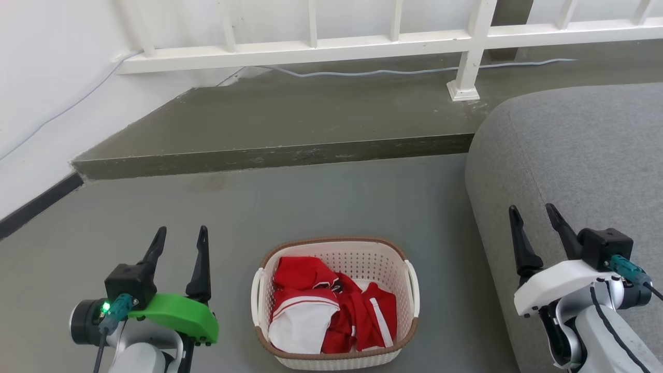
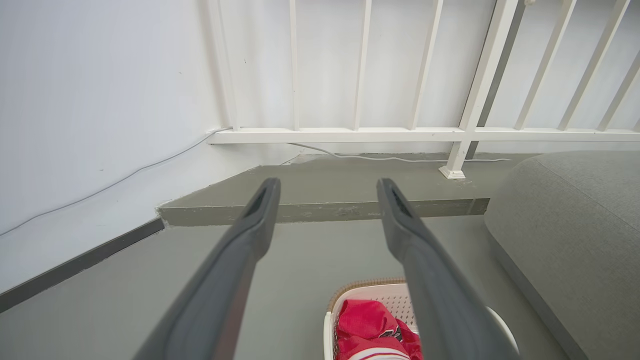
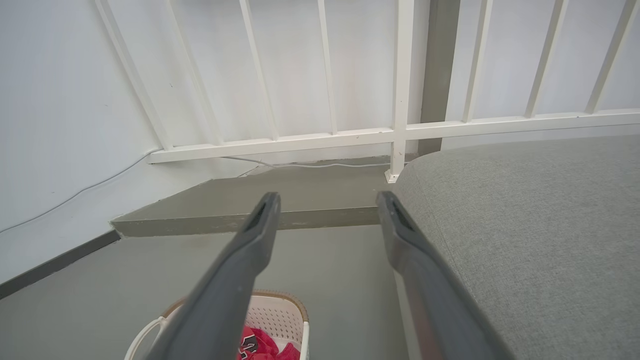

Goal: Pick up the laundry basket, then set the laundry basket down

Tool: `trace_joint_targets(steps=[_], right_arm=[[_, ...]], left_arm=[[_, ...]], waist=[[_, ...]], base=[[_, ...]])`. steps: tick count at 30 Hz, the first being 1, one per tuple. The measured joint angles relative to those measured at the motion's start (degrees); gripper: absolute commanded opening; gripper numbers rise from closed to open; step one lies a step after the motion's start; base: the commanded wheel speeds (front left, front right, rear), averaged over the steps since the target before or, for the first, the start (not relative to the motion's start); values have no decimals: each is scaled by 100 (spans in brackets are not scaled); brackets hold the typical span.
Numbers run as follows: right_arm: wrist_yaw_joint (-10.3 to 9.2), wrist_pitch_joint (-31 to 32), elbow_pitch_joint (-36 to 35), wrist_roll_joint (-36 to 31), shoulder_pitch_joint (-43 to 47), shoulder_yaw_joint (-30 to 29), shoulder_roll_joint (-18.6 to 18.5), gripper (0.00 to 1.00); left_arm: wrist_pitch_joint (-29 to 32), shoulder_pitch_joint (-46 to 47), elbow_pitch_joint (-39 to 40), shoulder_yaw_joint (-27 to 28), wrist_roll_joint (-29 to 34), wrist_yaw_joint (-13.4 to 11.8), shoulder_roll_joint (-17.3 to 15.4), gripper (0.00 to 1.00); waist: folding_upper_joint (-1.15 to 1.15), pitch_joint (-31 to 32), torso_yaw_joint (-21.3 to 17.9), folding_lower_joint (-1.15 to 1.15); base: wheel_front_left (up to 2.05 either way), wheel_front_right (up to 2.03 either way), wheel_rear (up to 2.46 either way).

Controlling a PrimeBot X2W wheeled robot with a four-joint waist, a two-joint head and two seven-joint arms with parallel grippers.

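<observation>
While our left gripper [image 1: 182, 229] and right gripper [image 1: 531, 207] gape empty, the laundry basket [image 1: 334, 241] sits between them, nearer left.

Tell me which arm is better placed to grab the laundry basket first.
Left, probably. The left end effector hangs open over bare floor, nearer the laundry basket and its white handle. The right end effector, also open, sits farther off, in front of the grey sofa.

Bright even light, faint soft shadows, fingers [image 2: 235, 270] blurred close up
</observation>
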State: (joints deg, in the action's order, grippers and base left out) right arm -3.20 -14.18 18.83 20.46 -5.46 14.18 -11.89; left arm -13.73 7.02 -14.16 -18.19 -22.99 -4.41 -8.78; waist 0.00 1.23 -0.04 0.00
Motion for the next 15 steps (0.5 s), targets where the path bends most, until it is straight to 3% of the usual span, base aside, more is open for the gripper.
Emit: trace_joint_targets(steps=[15], right_arm=[[14,0,77,0,-1,-44,1,100]], left_arm=[[14,0,-99,-1,-1,-16,1,100]], waist=[[0,-13,7,0]], base=[[0,0,0]])
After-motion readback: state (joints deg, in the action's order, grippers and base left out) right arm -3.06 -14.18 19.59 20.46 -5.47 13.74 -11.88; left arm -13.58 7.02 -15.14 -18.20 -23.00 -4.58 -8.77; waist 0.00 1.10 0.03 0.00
